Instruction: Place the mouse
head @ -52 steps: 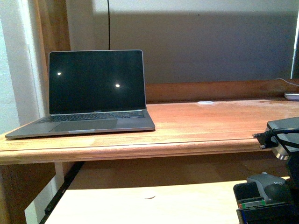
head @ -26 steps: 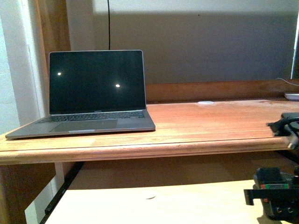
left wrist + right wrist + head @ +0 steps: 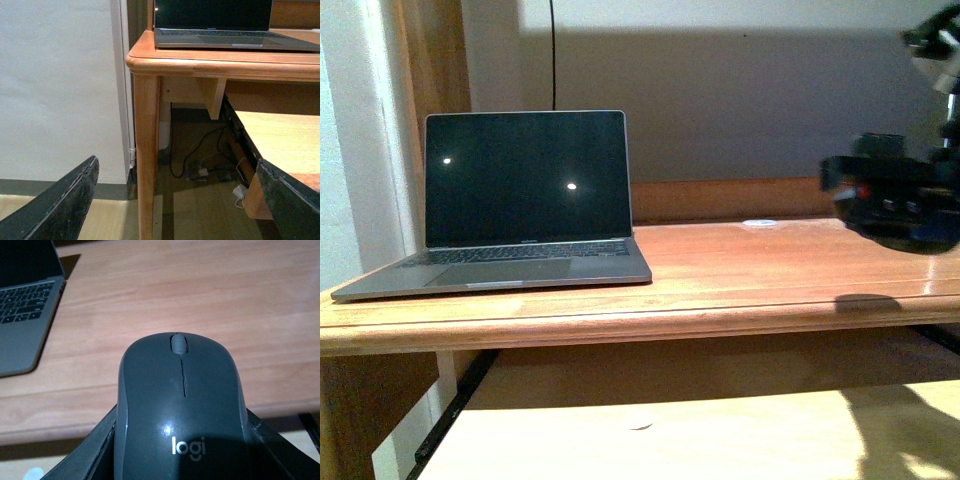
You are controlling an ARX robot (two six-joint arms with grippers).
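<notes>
The mouse (image 3: pixel 182 410), dark grey with a white logo, fills the right wrist view, and my right gripper (image 3: pixel 182 445) is shut on its sides. It hangs above the front edge of the wooden desk (image 3: pixel 200 300), to the right of the open laptop (image 3: pixel 25 315). From the front, my right gripper (image 3: pixel 895 200) hovers over the desk's (image 3: pixel 740 270) right side, well clear of the laptop (image 3: pixel 525 200); the mouse is hidden there. My left gripper (image 3: pixel 175 200) is open and holds nothing, low down beside the desk leg (image 3: pixel 147 150).
A light pull-out shelf (image 3: pixel 650 430) sits under the desk top. A small white disc (image 3: pixel 760 221) lies at the desk's back. A black cable (image 3: pixel 553 50) runs down the wall behind the laptop. Cables and a plug (image 3: pixel 200 172) lie on the floor.
My right gripper has risen with the mouse from beside the lower shelf at bottom right to above the desk top. Laptop unmoved.
</notes>
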